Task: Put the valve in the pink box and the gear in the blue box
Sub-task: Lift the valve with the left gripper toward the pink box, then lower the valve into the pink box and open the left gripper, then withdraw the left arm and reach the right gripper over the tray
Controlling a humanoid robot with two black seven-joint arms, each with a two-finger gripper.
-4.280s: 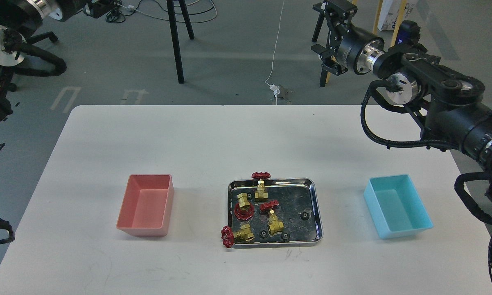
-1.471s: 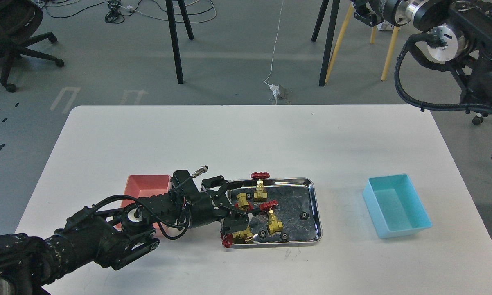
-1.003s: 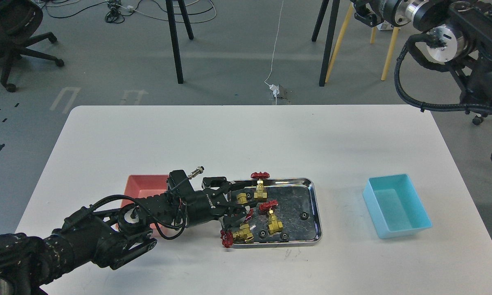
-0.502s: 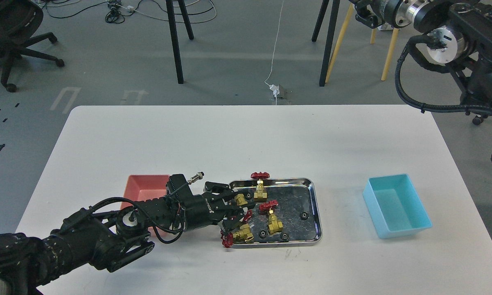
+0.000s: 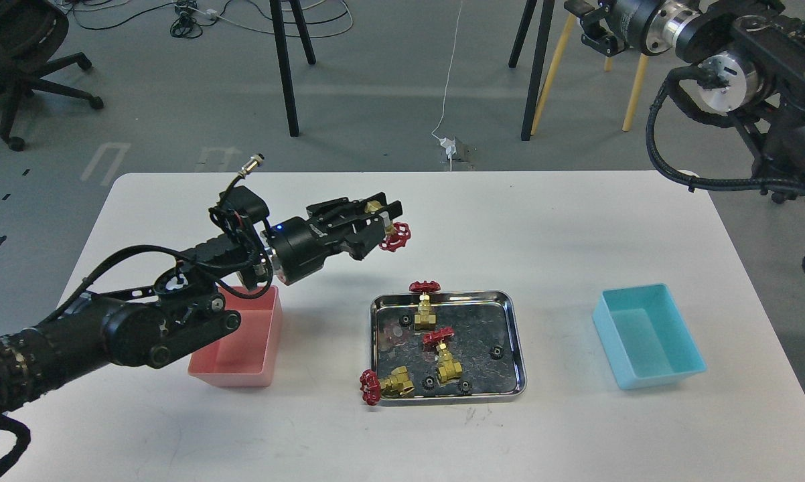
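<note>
My left gripper (image 5: 379,215) is shut on a valve (image 5: 393,234), brass body between the fingers and red handwheel hanging to the right, raised well above the table behind the steel tray (image 5: 516,335). Three more valves stay in the tray: one at the back rim (image 5: 426,299), one in the middle (image 5: 445,355), one over the front left corner (image 5: 384,385). Several tiny black gears (image 5: 496,351) lie in the tray. The pink box (image 5: 242,355) sits left of the tray, partly under my left arm. The blue box (image 5: 647,345) sits to the right. My right gripper (image 5: 587,27) is high at the top right, partly out of view.
The white table edge (image 5: 443,174) runs behind the scene. Beyond it on the floor are black stand legs (image 5: 288,67), yellow chair legs (image 5: 553,60), cables and an office chair (image 5: 21,47). My right arm's cable loop (image 5: 664,154) hangs over the table's back right corner.
</note>
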